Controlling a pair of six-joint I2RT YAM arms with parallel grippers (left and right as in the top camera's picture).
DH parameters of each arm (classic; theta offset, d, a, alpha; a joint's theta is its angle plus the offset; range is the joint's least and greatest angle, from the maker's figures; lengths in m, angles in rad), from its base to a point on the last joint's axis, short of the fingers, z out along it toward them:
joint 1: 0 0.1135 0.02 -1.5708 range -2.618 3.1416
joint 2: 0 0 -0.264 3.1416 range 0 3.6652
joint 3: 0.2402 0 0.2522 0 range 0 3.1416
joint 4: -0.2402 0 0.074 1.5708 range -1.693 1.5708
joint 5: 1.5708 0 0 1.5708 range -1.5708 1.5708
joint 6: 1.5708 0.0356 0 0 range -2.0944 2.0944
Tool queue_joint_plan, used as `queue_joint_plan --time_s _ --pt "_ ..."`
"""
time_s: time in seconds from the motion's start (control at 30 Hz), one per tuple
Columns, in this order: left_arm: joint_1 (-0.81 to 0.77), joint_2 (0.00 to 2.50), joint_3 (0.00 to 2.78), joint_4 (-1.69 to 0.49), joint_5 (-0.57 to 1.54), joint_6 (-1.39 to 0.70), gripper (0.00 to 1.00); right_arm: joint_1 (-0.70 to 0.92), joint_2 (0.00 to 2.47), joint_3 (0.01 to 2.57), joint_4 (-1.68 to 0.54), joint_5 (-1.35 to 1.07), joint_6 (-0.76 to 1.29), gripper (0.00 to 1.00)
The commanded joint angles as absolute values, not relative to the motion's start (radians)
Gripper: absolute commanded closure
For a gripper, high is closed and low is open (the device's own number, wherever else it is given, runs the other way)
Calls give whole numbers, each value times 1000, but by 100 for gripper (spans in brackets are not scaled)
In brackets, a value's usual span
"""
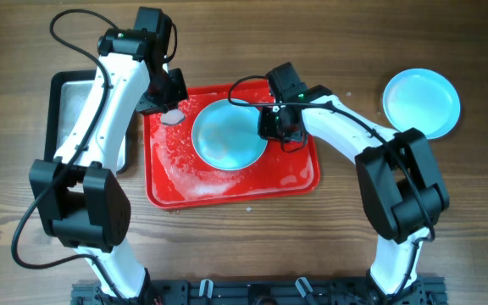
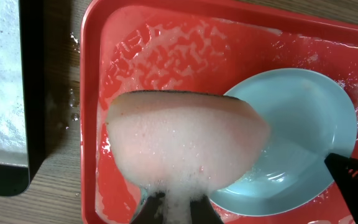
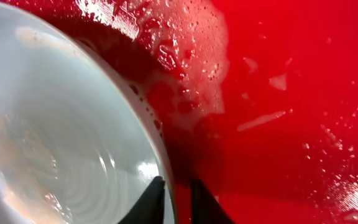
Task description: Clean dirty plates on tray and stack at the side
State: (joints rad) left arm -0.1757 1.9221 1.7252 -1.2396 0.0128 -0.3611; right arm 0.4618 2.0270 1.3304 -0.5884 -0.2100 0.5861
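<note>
A pale blue plate [image 1: 230, 135] lies in the middle of the wet red tray [image 1: 295, 174]. My right gripper [image 1: 271, 127] is at its right rim. In the right wrist view the fingers [image 3: 151, 202] straddle the rim of the plate [image 3: 61, 124], one inside and one over the tray [image 3: 278, 74], pinched close on it. My left gripper [image 1: 169, 108] hangs over the tray's upper left corner, shut on a foamy pink sponge [image 2: 185, 143], just left of the plate [image 2: 303, 124]. A second plate [image 1: 421, 102] rests on the table at the far right.
A black-rimmed silver metal pan [image 1: 74, 102] with suds stands left of the tray, beside the left arm. Foam covers the tray's left part [image 2: 166, 37]. Bare wooden table lies in front of the tray and between tray and the far plate.
</note>
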Motion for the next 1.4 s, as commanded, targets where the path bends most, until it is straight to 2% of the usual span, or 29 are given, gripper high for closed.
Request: queue_joint_plan --time_s 0.0,0.2,0.37,0.57,0.63,0.7,0.73,0.9,1.07,1.27,1.37 --pt "-145 1898 1719 -1242 -58 -374 96 466 2064 1327 -580 -226 611 96" --pt "41 1898 1718 -1291 -61 -250 96 465 2053 1328 -575 -253 588 96" --pt "171 1898 1693 -1290 -61 -132 96 418 1900 1328 -607 -259 513 96" --pt "270 1898 1497 -1067 -64 -112 96 226 1584 1328 -723 -205 443 96" --pt "274 1898 1486 -1052 -65 -112 75 190 1530 1328 -747 -178 419 96" --pt "274 1898 1486 -1045 -65 -112 39 170 1507 1328 -760 -171 417 96" --pt "274 1898 1486 -1043 -64 -112 0 166 1507 1328 -766 -171 414 96" --pt "272 1878 1506 -1058 -52 -199 0 166 1507 1328 -775 9 366 96" --pt "210 1695 1582 -1086 81 -199 0 167 1507 1328 -767 208 315 96" --pt "-59 1657 1582 -1102 104 -270 0 79 1507 1328 -795 155 423 96" --pt "-189 1658 1582 -1075 104 -302 0 -97 1507 1328 -803 1 430 96"
